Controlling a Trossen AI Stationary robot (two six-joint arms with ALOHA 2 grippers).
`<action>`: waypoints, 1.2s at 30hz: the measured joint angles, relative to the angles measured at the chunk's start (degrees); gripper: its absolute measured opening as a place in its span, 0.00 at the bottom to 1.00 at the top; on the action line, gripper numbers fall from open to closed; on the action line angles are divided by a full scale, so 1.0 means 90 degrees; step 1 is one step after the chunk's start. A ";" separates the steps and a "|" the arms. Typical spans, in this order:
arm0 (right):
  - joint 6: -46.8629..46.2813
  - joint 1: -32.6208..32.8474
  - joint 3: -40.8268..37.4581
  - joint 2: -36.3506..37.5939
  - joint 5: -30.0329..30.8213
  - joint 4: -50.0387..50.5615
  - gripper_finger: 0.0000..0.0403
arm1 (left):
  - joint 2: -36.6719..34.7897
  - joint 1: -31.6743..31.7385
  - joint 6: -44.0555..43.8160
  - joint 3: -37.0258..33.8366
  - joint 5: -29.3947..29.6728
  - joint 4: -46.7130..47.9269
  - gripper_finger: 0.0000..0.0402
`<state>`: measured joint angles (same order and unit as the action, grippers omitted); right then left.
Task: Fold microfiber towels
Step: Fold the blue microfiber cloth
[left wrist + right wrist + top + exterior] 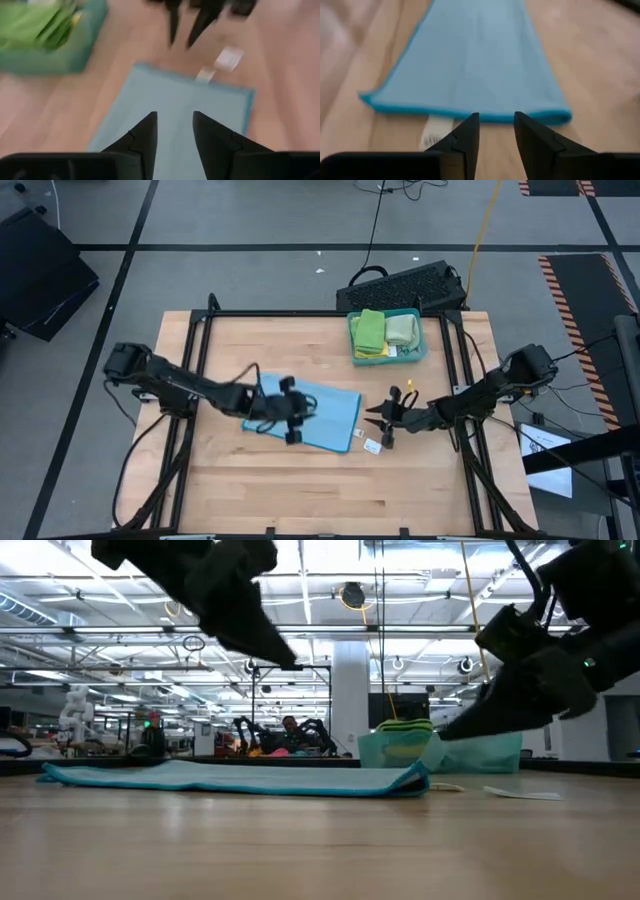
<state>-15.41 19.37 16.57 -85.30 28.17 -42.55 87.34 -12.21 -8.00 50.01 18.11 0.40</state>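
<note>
A light blue microfiber towel (318,416) lies flat on the wooden table as a long rectangle; in the low view it is the thin strip (230,778). My left gripper (303,413) hovers open above the towel's middle, clear of it, with nothing between its fingers (145,131). My right gripper (373,418) stands open just off the towel's right short edge (470,116), fingers pointing at it without touching. A white label (434,131) sticks out from under that edge. More towels, bright green (371,330) and pale green (402,330), lie in a teal tray (421,352).
The teal tray stands at the table's far right, with a dark case (405,284) behind it off the table. A loose white tag (372,445) lies on the wood near the towel's right corner. Bare wood (300,490) stretches along the near side.
</note>
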 joint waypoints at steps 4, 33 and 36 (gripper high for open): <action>-0.0038 0.0055 -0.0002 0.0214 -0.0035 0.0459 0.27 | 0.0754 -0.0570 -0.0217 0.0454 0.0546 -0.0102 0.36; 0.0979 0.0231 -0.0174 0.2031 0.0068 0.1975 0.27 | 0.4710 -0.1195 -0.2173 0.4283 0.1530 0.1638 0.45; 0.1026 0.0226 -0.0172 0.2052 0.0064 0.1907 0.27 | 0.4819 -0.1169 -0.2150 0.4300 0.1612 0.1547 0.41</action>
<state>-6.17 21.41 15.03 -66.83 28.75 -25.39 130.71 -22.73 -27.34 88.71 32.62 14.32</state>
